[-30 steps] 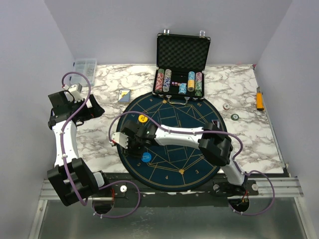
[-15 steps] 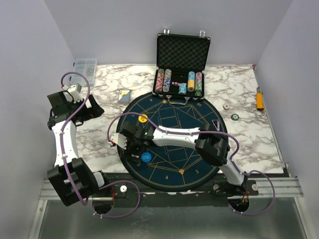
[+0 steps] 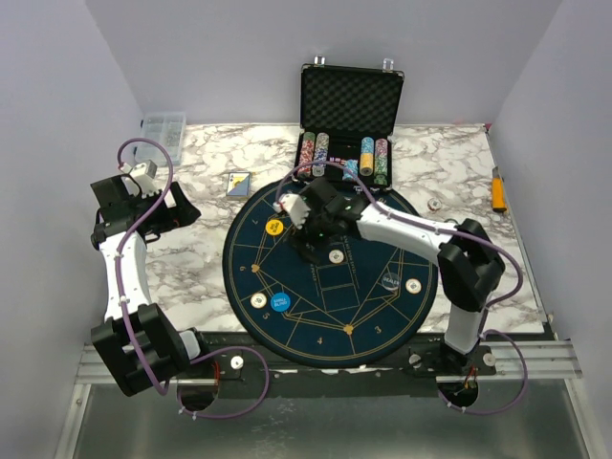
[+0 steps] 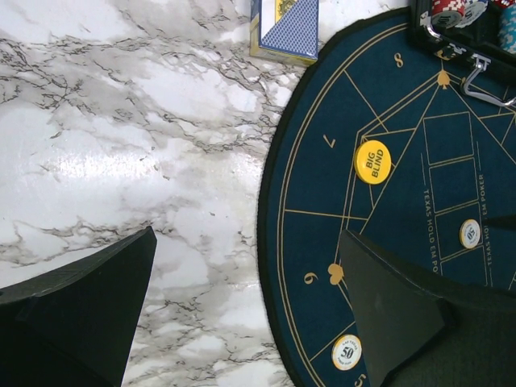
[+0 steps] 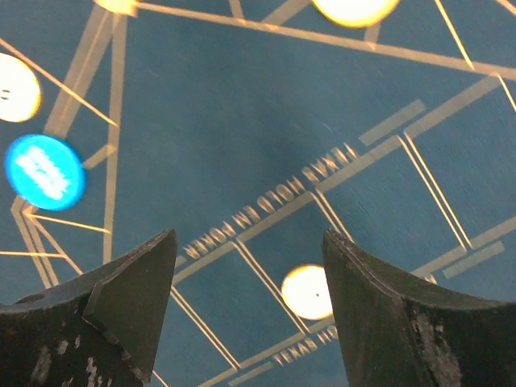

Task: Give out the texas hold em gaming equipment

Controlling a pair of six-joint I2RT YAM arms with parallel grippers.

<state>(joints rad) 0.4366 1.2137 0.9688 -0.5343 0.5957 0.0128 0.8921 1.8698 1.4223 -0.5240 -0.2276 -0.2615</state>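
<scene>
On the round dark-blue mat (image 3: 373,229) lie a yellow "big blind" disc (image 3: 273,227), a blue disc (image 3: 279,303), a clear dealer disc (image 3: 389,280) and three cream discs (image 3: 336,255) (image 3: 258,300) (image 3: 412,286). My right gripper (image 3: 311,241) is open and empty above the mat's middle. Its wrist view shows a cream disc (image 5: 310,292) below the right gripper (image 5: 248,238) and the blue disc (image 5: 44,171) to the left. My left gripper (image 3: 182,207) is open and empty over the marble by the mat's left edge. Its view shows the left gripper (image 4: 246,242), the yellow disc (image 4: 372,161) and a card box (image 4: 286,28).
An open black case (image 3: 349,100) with stacked chips stands behind the mat. The card box (image 3: 239,183) lies left of it. A clear compartment box (image 3: 163,129) is at the back left. Two small discs (image 3: 434,204) (image 3: 449,226) and a yellow tool (image 3: 498,189) lie on the right.
My right arm swung from the mat's front left to its middle back. A cream disc now shows beside the blue disc where the gripper was. The left arm has not moved.
</scene>
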